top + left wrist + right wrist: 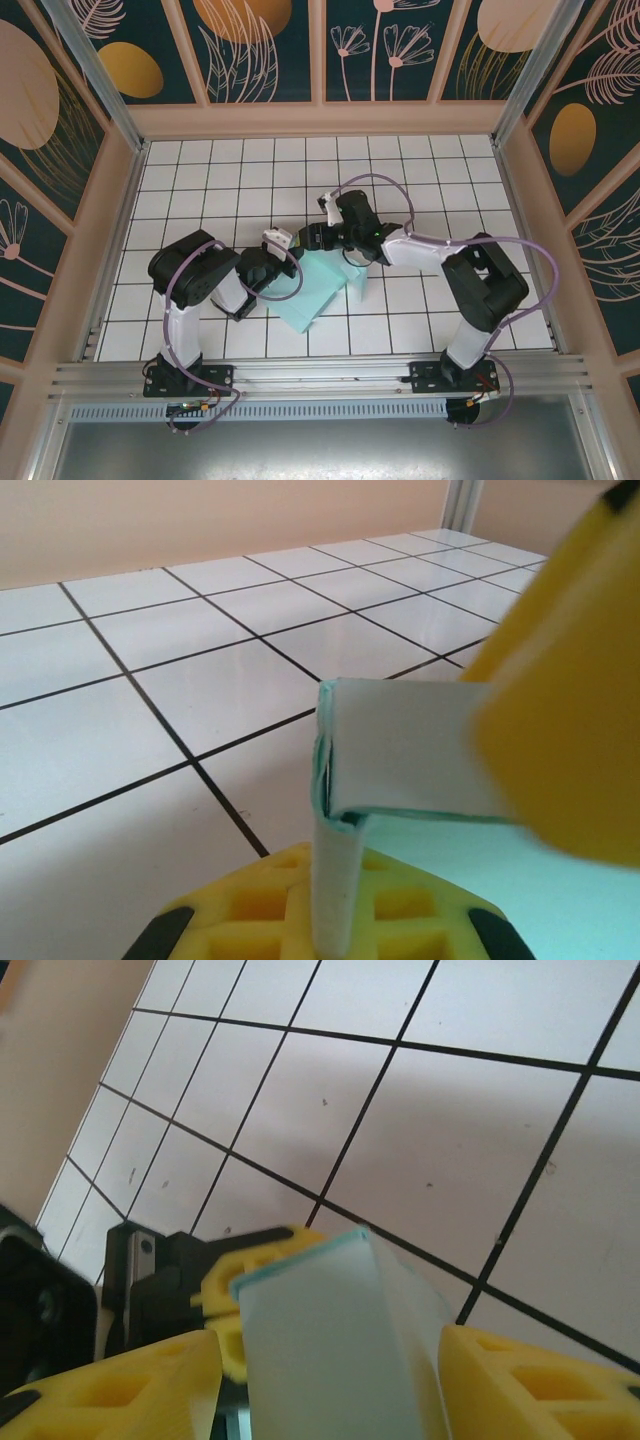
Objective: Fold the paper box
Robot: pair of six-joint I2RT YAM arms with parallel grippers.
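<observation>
The paper box [318, 292] is a pale mint-blue card sheet lying partly folded on the tiles between the two arms, with a flap standing up at its right edge. My left gripper [280, 268] is at the sheet's far corner. In the left wrist view my left gripper [340, 870] is shut on an upright flap of the paper box [400, 750], which bends over at its top. My right gripper [312, 242] reaches in from the right. Its yellow fingers [540, 1390] stand apart on either side of a raised panel of the paper box [330, 1350], so my right gripper [330, 1370] is open.
White tiled floor [250, 180] with black grout lines, boxed in by beige walls [320, 118] at the back and sides. The arm bases sit on the metal rail [320, 375] at the near edge. Purple cables loop over both arms.
</observation>
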